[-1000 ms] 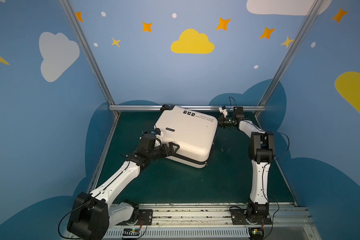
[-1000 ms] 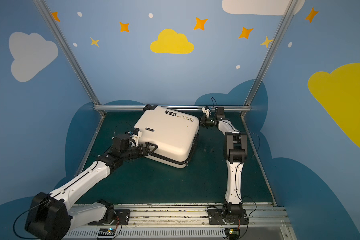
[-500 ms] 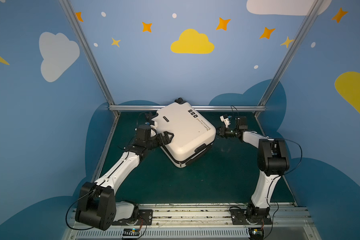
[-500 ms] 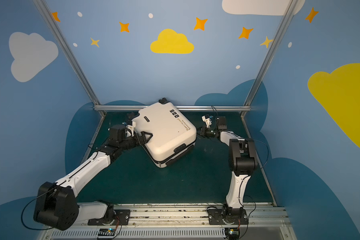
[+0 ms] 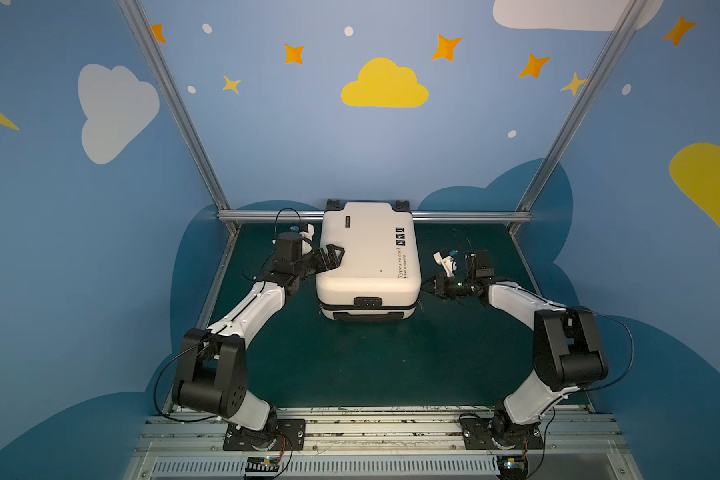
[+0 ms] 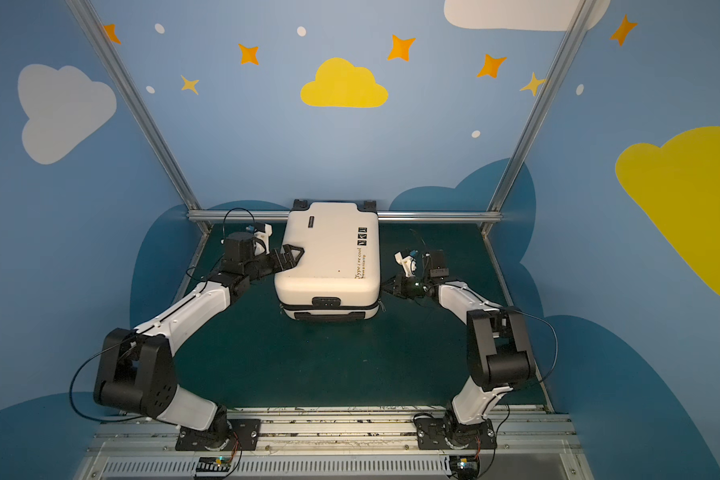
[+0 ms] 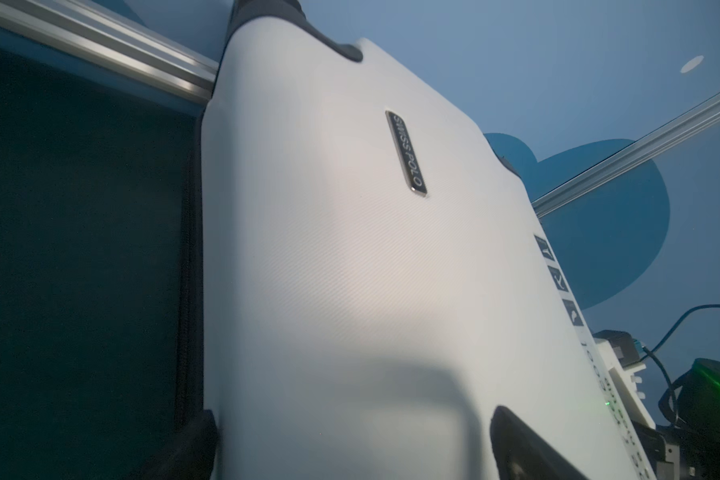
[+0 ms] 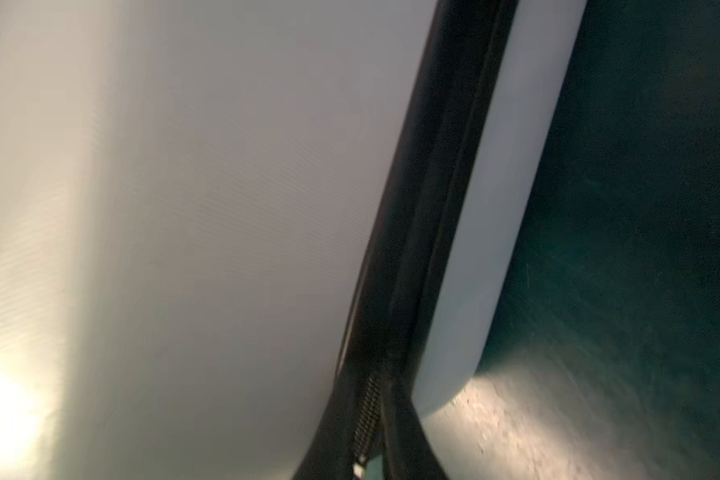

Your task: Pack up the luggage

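1. Suitcase [image 5: 366, 257]: lies flat, lid down, on a green mat [image 5: 371, 365]. It sits at the back middle in both top views, with its black wheels [image 5: 334, 204] against the rear metal rail [image 5: 466, 216].
2. Left gripper [image 5: 329, 257]: at the suitcase's left long edge, jaws spread wide and astride that edge. One finger [image 7: 524, 449] sits over the top shell, the other beside the side wall. Contact cannot be told.
3. Right gripper [image 5: 427, 287]: just beside the suitcase's near right corner, tip level with the zipper band [image 8: 433, 208]. The jaws look narrow in the top views. Whether they pinch anything cannot be told.
4. Shell: hard, cream-white and matte, with fine diagonal ribbing and rounded corners and edges.
5. Zipper band: black, with fine teeth visible in the right wrist view. It runs between the two shell halves.
6. Fittings: a slim oblong brand plate [image 7: 406, 151], dark with a bright metal rim. Three small black square icons [image 5: 400, 237] and a line of script run along the right side. A black recessed handle [image 5: 368, 301] sits at the near end.
7. Mat: dark green, with a grainy, felt-like surface.
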Robot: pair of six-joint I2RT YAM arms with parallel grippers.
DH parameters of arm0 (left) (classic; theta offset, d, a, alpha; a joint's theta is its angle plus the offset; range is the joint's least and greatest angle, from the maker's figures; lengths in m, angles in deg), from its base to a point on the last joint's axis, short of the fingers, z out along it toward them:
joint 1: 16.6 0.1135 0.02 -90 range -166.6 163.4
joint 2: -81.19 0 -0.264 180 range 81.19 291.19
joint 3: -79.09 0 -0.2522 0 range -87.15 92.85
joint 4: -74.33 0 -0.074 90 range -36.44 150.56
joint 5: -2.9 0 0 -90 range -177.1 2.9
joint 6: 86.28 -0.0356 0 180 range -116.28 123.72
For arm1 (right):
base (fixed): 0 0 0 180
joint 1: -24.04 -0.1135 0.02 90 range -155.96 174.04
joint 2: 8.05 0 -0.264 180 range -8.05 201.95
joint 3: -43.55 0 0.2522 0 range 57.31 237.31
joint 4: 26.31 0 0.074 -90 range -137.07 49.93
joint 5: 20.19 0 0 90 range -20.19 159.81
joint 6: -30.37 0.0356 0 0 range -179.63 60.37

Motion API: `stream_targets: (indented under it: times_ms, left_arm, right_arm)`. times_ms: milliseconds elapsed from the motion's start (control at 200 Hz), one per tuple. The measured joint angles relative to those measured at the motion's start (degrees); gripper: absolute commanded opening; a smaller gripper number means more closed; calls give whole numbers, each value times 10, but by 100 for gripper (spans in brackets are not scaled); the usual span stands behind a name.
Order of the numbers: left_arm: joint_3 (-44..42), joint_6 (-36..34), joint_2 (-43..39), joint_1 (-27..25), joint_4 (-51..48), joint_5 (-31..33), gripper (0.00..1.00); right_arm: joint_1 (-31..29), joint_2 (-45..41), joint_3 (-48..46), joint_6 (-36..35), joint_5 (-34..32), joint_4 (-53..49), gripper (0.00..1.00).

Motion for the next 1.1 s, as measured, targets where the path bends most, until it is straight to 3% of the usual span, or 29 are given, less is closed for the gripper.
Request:
stream_targets:
  times_ms: [150,295,601,886,981,1101]
  left_arm:
    - [14,-9,13,0,2,-21,100]
    - [15,-14,8,1,-4,-38,100]
    - [2,-31,-103,5,-20,-89,100]
    - [-86,-31,-191,8,-25,-65,100]
    - [-127,-28,-220,8,-33,-35,100]
    - [-148,-25,-254,8,-50,-2,100]
  right_arm:
    - [-1,-49,-25,16,-54,-44,45]
    - [0,-112,-57,29,-103,-69,79]
    - [-1,-179,-111,77,-169,-73,87]
    - [-3,-204,-156,83,-186,-77,87]
    - [-3,-216,-185,75,-162,-58,81]
    - [-5,-237,-238,72,-119,-19,64]
